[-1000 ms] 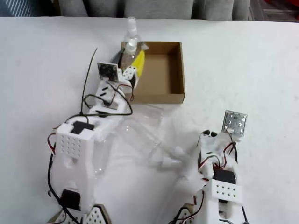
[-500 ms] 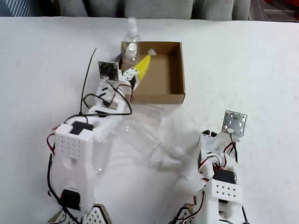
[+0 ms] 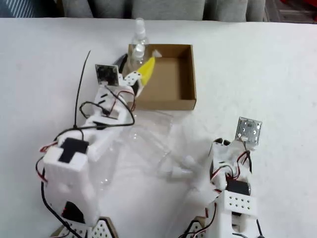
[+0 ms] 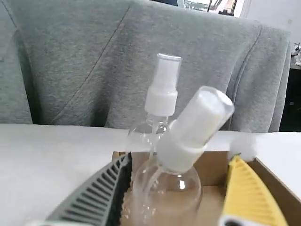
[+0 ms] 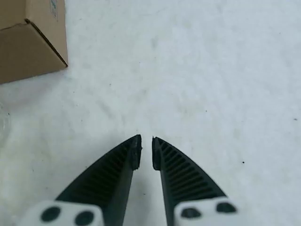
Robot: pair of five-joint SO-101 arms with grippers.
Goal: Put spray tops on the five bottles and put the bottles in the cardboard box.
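Left wrist view has it: left gripper (image 4: pixel 179 162) spread wide around a capped bottle (image 4: pixel 188 136), which leans tilted in the corner of the box (image 3: pixel 190 74). A second bottle (image 4: pixel 162 89) stands just beyond. Right gripper (image 5: pixel 146 151) pinched nearly closed on nothing, over the table (image 5: pixel 211 70).

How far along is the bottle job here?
Done: one upright capped bottle stands in the cardboard box. In hand: a tilted capped bottle sits in the box between the left gripper's open fingers. Left: clear bottles and loose spray tops lie on the table; the right gripper is shut, empty.
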